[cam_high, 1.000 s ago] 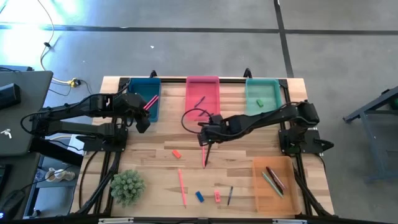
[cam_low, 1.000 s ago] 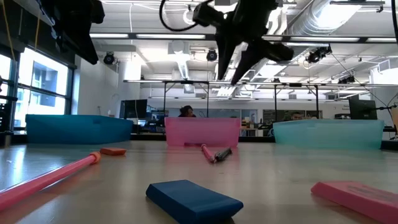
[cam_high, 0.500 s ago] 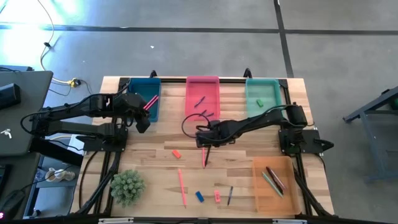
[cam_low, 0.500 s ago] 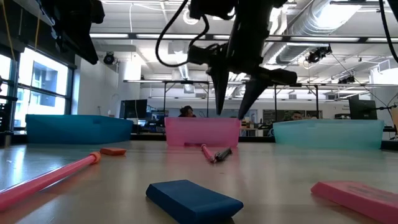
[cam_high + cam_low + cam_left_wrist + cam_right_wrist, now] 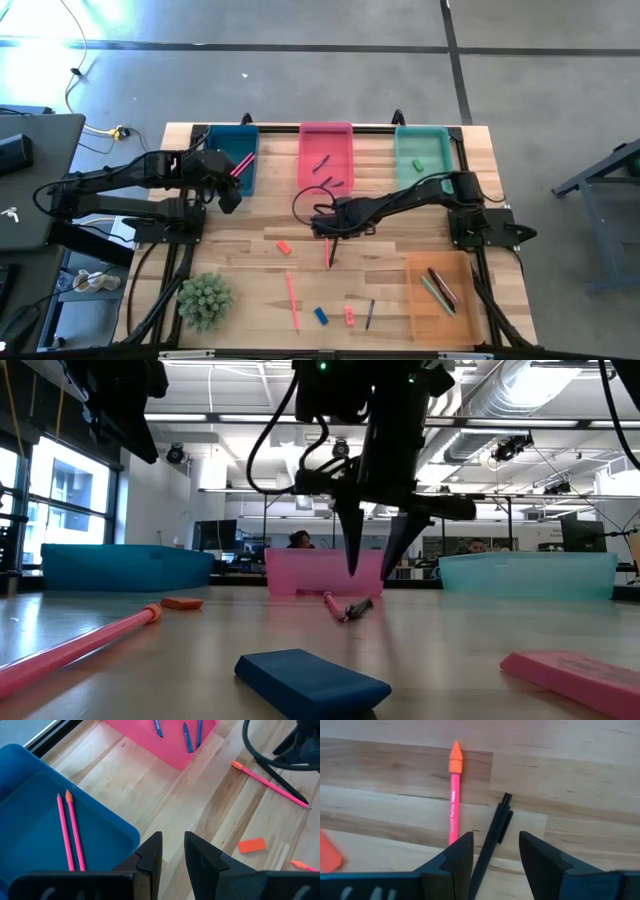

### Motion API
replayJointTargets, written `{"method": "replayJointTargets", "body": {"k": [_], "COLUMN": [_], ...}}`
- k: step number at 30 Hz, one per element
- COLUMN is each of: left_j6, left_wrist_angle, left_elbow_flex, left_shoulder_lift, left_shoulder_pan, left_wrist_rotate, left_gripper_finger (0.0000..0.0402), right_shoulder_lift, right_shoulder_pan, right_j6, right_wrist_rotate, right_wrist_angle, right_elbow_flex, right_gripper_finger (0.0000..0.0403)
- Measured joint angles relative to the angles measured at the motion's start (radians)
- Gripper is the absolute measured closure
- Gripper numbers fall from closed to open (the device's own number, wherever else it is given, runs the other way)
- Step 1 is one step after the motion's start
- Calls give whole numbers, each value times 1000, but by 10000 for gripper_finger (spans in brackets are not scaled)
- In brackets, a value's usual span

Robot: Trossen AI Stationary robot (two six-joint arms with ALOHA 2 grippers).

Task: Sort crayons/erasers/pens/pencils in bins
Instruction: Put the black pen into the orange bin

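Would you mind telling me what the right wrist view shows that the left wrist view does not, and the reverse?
Only the right wrist view shows the black pen up close, lying between the right end effector and its open fingers, beside the pink pencil. Only the left wrist view shows the dark blue bin holding two pink pencils, the pink bin with blue sticks, and the left end effector, empty. Both share the wooden table, the black pen and that pink pencil; a red-pink eraser also appears in each.
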Motion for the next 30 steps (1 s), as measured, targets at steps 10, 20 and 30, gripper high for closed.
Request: {"method": "replayJointTargets", "body": {"k": [10, 20, 30], "left_j6": [0, 19, 39], "left_wrist_angle": [0, 0, 0], "left_elbow_flex": [0, 0, 0], "left_shoulder_lift": [0, 0, 0], "left_shoulder_pan": [0, 0, 0], "left_wrist_rotate": [0, 0, 0], "left_gripper_finger": [332, 332, 332], "right_shoulder_lift": [54, 70, 71], "right_shoulder_pan": [-1, -16, -20], "right_j6": [0, -3, -38], "right_wrist_rotate": [-12, -35, -63], "right_wrist_angle": [16, 6, -55], "right_elbow_flex": [0, 0, 0], "right_gripper_finger": [254, 255, 313]}}
